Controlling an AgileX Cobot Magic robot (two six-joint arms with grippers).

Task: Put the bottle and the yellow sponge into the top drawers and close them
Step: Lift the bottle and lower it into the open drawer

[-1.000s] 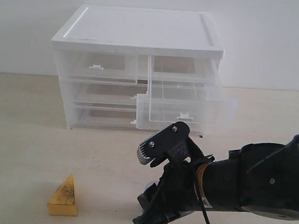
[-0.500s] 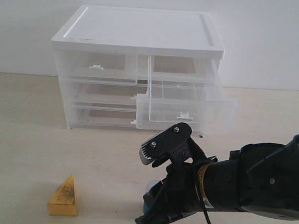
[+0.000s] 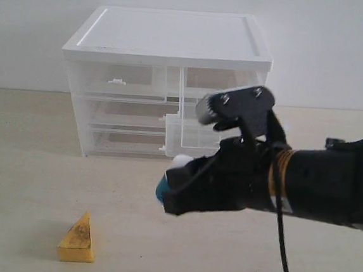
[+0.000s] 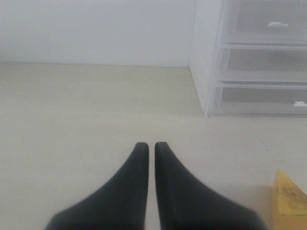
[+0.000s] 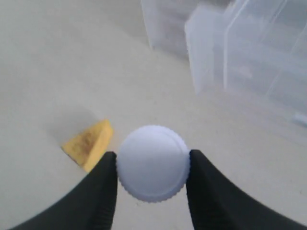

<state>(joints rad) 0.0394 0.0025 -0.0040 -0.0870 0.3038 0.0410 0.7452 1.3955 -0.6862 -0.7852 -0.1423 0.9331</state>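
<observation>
The right gripper is clamped on the bottle and holds it up off the table, in front of the cabinet. The right top drawer is pulled out and the left top drawer is closed. The sponge sits on the table, well off to the left. The left gripper is pinched closed on nothing.

Cabinet, white top and clear plastic body, sat on the table beyond the right gripper, well apart from it. Its two full-width drawers were shut, stacked low in the frame. Pale beige tabletop lay below the gripper. Plain white wall stood behind the cabinet.
</observation>
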